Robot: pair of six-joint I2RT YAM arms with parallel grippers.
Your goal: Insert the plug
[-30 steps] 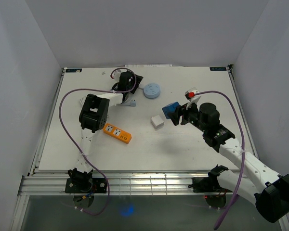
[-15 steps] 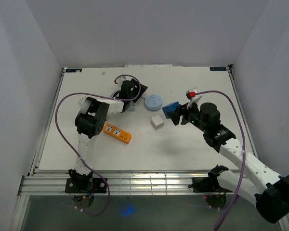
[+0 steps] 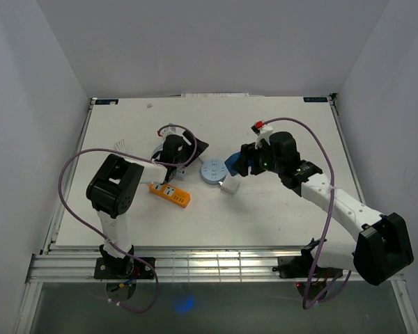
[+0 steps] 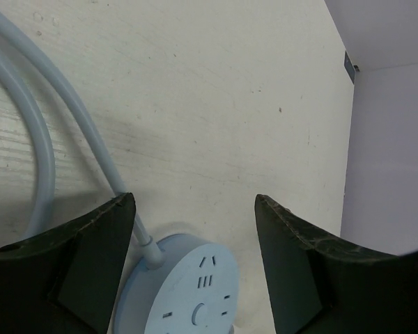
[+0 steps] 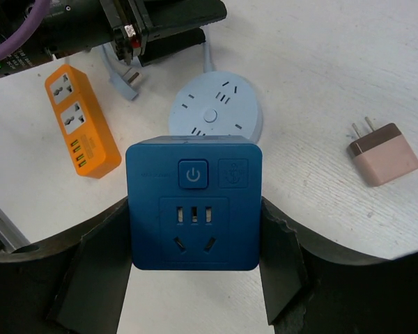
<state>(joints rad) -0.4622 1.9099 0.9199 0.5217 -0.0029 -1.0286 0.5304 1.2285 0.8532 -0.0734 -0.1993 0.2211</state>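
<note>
Right gripper (image 5: 193,268) clamps blue cube (image 5: 193,202), power-icon button | left gripper (image 4: 195,257) apart, facing round socket (image 4: 191,296) | right wrist only: pink plug (image 5: 384,153) prongs

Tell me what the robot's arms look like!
The left arm and right arm have white links and chunky black joints. A purple cable loops beside each one. A small red tag sits near the right wrist. Each pincer has two flat, black fingers.
</note>
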